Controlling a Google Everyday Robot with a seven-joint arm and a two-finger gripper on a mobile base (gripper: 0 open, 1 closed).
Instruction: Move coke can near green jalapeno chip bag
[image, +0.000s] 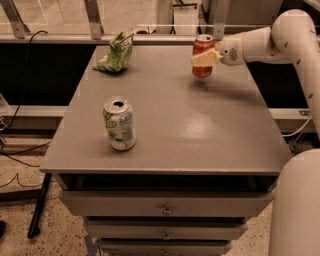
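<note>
The red coke can with a silver top is held upright just above the far right part of the grey table. My gripper comes in from the right and is shut on the can, its tan fingers wrapped around the can's middle. The green jalapeno chip bag lies crumpled at the far left corner of the table, well to the left of the can.
A white-and-green can with an open silver top stands near the table's front left. Drawers sit under the tabletop. A railing and cables run behind and left of the table. My white arm reaches over the right edge.
</note>
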